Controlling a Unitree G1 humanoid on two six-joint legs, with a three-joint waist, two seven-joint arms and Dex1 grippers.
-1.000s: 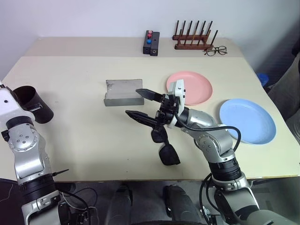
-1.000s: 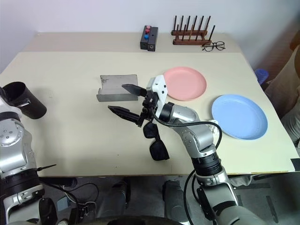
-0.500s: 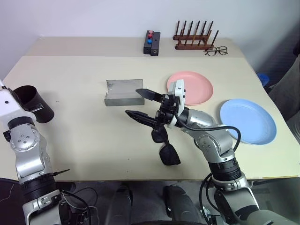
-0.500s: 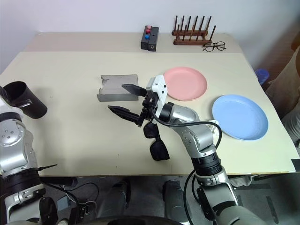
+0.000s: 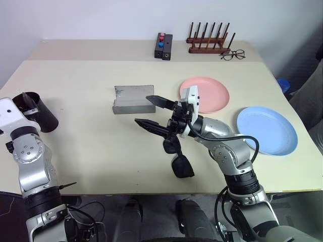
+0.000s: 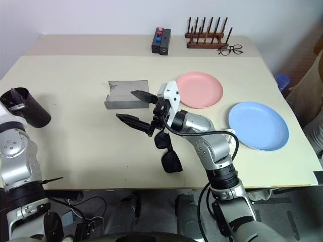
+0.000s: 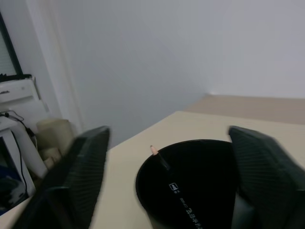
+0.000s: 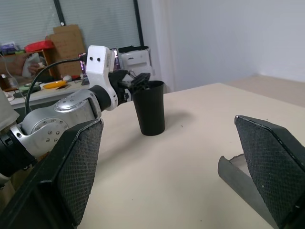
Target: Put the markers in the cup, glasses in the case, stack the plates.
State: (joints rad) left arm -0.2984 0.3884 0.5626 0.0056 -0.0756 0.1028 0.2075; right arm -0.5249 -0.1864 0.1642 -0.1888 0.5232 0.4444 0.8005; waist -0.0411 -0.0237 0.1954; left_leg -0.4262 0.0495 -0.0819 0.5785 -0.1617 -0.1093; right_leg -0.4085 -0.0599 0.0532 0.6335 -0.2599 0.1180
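The left gripper is standing with its fingers spread wide on either side of the cup, which is sitting upright near the left edge of the table. A black marker is leaning inside the cup, its tip poking just above the rim; the other marker I cannot make out. With the fingers apart and nothing between them, the marker step seems to be finishing, so the arm should be lifting straight up and away to avoid clipping the rim and tipping the cup.

The right gripper is hovering over the middle of the table, fingers released and empty, pointing left. The glasses are lying folded on the table just beneath and near of it, and the case is lying open just to the far left. The 2 plates, pink and blue, are resting apart on the right, not yet stacked.
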